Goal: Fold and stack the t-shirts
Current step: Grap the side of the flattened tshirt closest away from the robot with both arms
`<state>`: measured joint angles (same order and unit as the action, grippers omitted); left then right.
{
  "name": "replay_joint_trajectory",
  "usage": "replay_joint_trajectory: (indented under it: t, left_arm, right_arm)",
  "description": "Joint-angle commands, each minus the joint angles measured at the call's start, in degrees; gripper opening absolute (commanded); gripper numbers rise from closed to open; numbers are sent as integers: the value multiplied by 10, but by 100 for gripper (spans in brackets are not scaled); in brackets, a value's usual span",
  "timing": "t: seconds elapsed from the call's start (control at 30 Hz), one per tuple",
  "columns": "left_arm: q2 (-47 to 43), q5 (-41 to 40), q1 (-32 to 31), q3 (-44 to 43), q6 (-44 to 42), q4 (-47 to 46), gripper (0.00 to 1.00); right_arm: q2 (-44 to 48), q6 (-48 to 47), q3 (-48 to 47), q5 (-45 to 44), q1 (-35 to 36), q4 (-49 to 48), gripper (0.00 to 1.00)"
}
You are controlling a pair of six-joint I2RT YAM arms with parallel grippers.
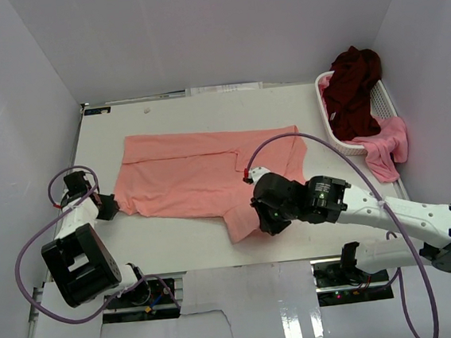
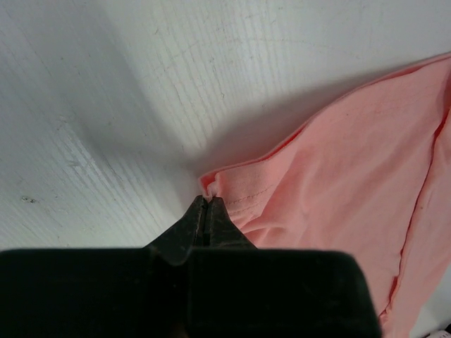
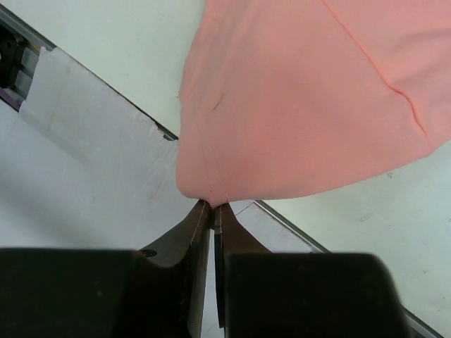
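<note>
A salmon-pink t-shirt (image 1: 198,172) lies spread across the middle of the table. My left gripper (image 1: 108,206) is shut on its near-left corner; the left wrist view shows the hem (image 2: 239,190) pinched at the jaw tips (image 2: 206,200). My right gripper (image 1: 267,222) is shut on the shirt's near-right corner, and the cloth (image 3: 296,98) hangs lifted from the tips (image 3: 212,205) over the table's front edge. A dark maroon t-shirt (image 1: 355,84) is heaped in the basket. A brighter pink t-shirt (image 1: 387,147) drapes over the basket's near rim.
The white slatted basket (image 1: 382,104) stands at the far right against the right wall. White walls close in the table on three sides. Cables loop from both arms. The table's front edge with a metal rail (image 3: 296,229) runs under the right gripper.
</note>
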<state>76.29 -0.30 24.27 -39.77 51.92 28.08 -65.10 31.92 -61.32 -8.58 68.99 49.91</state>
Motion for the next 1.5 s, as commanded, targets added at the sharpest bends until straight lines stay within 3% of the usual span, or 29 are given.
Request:
replay_joint_trajectory:
  t: [0.0, 0.37, 0.77, 1.13, 1.47]
  left_arm:
    - [-8, 19, 1, 2, -13, 10, 0]
    - [-33, -19, 0, -51, -18, 57, 0]
    - [-39, 2, 0, -96, -4, 88, 0]
    - [-13, 12, 0, -120, -1, 89, 0]
    - [34, 11, 0, -151, 9, 89, 0]
  right_arm:
    - [-6, -14, -46, -36, -10, 40, 8]
    - [-51, -52, -50, -53, -89, 47, 8]
    - [-68, -119, -69, -42, -190, 35, 8]
    - [-125, -183, -152, -37, -264, 39, 8]
    - [-151, -204, -164, -35, -324, 39, 8]
